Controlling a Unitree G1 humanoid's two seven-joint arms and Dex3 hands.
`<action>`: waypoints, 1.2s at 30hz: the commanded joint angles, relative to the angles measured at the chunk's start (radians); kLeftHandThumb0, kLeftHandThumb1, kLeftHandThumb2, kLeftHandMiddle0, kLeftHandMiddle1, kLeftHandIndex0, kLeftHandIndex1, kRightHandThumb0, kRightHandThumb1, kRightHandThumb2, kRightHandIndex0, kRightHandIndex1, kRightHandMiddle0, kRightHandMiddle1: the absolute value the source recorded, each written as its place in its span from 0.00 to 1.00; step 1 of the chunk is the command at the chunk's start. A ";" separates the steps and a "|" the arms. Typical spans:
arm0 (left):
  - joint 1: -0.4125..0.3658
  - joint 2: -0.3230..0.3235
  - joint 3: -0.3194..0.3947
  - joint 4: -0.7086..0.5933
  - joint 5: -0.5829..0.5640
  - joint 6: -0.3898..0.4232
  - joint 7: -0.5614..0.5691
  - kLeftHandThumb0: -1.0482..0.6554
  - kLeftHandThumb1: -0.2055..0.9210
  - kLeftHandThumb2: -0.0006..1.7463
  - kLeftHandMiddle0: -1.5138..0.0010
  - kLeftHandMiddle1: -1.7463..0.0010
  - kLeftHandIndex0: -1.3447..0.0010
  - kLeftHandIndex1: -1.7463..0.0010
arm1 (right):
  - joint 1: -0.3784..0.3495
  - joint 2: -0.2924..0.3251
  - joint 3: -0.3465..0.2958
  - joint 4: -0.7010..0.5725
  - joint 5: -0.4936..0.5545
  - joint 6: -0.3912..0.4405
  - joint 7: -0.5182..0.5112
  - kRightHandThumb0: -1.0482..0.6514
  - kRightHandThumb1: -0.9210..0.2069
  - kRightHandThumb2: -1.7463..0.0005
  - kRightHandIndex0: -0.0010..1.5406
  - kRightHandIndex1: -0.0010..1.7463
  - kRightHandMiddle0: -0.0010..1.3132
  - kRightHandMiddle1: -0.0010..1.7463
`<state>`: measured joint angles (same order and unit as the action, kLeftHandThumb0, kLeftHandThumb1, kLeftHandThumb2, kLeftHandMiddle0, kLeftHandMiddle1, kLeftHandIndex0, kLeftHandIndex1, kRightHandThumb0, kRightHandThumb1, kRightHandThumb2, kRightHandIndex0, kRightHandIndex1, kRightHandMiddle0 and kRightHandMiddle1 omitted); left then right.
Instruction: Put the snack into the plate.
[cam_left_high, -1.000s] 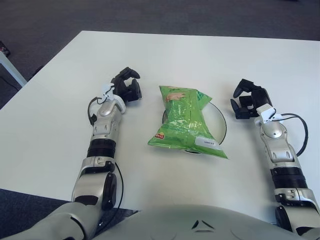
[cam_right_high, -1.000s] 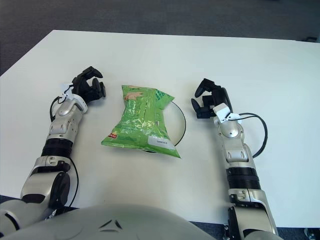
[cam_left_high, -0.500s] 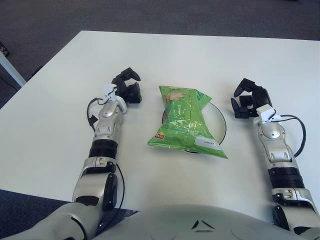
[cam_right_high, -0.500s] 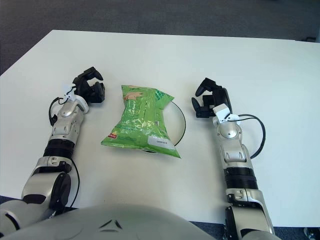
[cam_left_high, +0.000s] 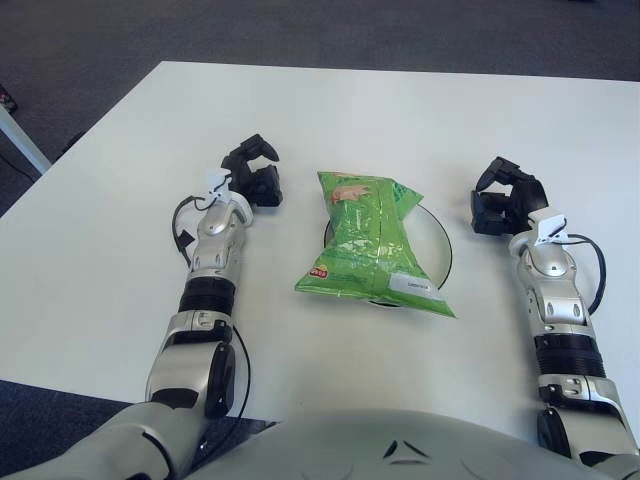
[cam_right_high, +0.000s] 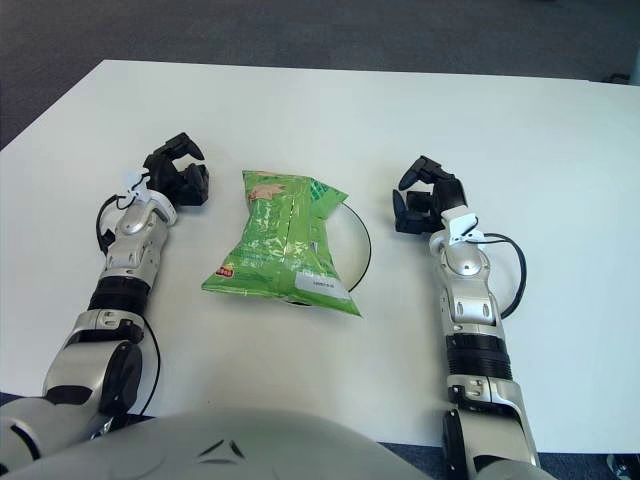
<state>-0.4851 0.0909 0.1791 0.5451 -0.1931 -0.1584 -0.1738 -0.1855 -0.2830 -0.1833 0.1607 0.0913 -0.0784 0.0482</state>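
Note:
A green snack bag (cam_left_high: 371, 246) lies across a dark-rimmed plate (cam_left_high: 442, 247) in the middle of the white table; the bag covers most of the plate and overhangs it toward me. My left hand (cam_left_high: 253, 174) rests on the table just left of the bag, fingers relaxed and holding nothing. My right hand (cam_left_high: 505, 196) is on the table right of the plate, apart from it, fingers relaxed and empty.
The white table (cam_left_high: 420, 110) stretches beyond the bag. Its far edge and left edge drop to a dark carpet floor (cam_left_high: 90, 50). A cable (cam_left_high: 598, 270) loops beside my right wrist.
My right hand has drifted a little to the right, away from the plate. My left hand stayed where it was. The bag has not moved.

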 joint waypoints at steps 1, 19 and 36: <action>-0.014 0.001 0.006 0.027 -0.015 -0.007 -0.023 0.25 0.19 0.98 0.09 0.00 0.34 0.00 | -0.004 0.049 -0.035 0.014 0.099 0.045 0.038 0.33 0.55 0.24 0.87 1.00 0.48 1.00; -0.020 -0.002 0.008 0.045 -0.025 -0.038 -0.049 0.23 0.16 1.00 0.10 0.00 0.32 0.00 | -0.020 0.058 -0.095 0.003 0.231 0.148 0.098 0.33 0.57 0.22 0.86 1.00 0.49 1.00; 0.049 -0.002 -0.001 -0.051 -0.042 -0.047 -0.094 0.24 0.18 0.98 0.10 0.00 0.34 0.00 | 0.032 0.068 -0.100 -0.076 0.222 0.191 0.088 0.33 0.56 0.22 0.86 1.00 0.49 1.00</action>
<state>-0.4623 0.0904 0.1792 0.5171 -0.2251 -0.2006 -0.2552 -0.1890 -0.2332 -0.2796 0.1005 0.3044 0.0895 0.1441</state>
